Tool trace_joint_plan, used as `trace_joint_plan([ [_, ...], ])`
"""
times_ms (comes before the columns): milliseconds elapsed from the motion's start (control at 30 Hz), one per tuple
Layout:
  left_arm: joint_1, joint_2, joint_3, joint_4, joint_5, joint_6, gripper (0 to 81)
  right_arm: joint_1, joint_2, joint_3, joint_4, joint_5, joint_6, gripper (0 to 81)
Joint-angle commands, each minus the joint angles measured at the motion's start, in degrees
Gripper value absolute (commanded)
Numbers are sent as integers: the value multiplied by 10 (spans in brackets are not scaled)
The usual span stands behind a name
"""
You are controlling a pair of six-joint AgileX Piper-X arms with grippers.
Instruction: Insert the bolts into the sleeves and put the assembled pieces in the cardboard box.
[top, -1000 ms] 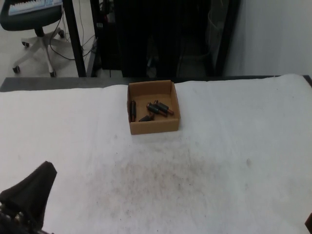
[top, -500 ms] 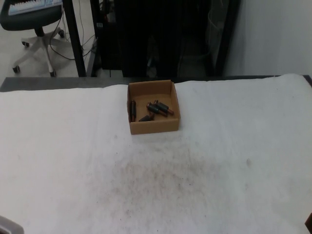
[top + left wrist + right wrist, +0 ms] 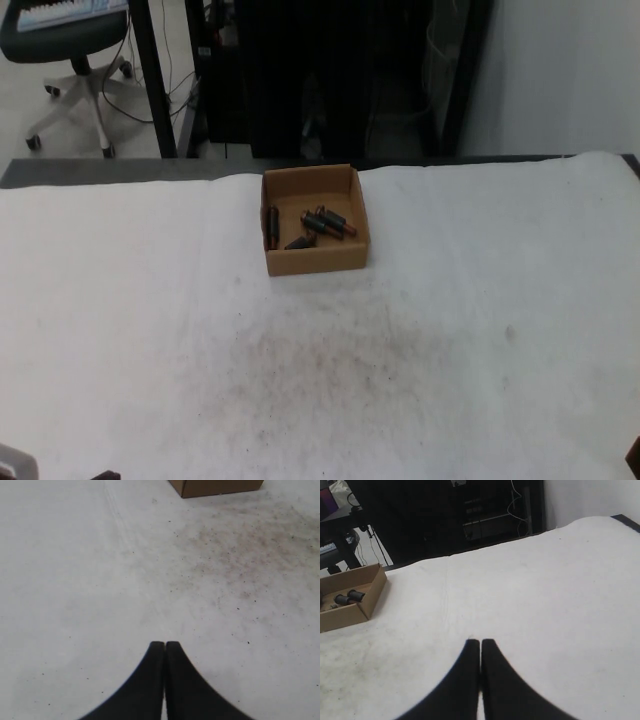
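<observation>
A cardboard box (image 3: 314,262) stands on the white cloth toward the back of the bench, with several dark bolt-and-sleeve pieces (image 3: 322,224) lying inside. The box corner (image 3: 215,487) shows far beyond my left gripper (image 3: 165,645), which is shut and empty above stained cloth. My right gripper (image 3: 480,643) is also shut and empty, over bare cloth well to the side of the box (image 3: 350,611), where two dark pieces (image 3: 348,597) lie.
White cloth (image 3: 480,330) covers the bench, with a dark speckled stain (image 3: 320,355) in front of the box. Behind the bench stand dark racks (image 3: 330,70) and an office chair (image 3: 70,50). A grey arm part (image 3: 15,462) sits at the near left corner.
In the high view a dark arm at the near left corner has drawn back almost out of sight, leaving only a small grey part and a dark tip. The box and its pieces have not moved.
</observation>
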Motion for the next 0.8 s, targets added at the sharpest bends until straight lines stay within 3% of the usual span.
trace_joint_plan([
  [0,2,1,-9,-7,-4,4,3,0,-4,-5,-7,1,1,8],
  [400,2,1,-9,-7,-4,4,3,0,-4,-5,-7,10,-11,8],
  [600,2,1,-9,-7,-4,4,3,0,-3,-5,154,19,-10,8],
  [767,2,1,-9,-7,-4,4,3,0,-3,-5,157,28,-4,8],
])
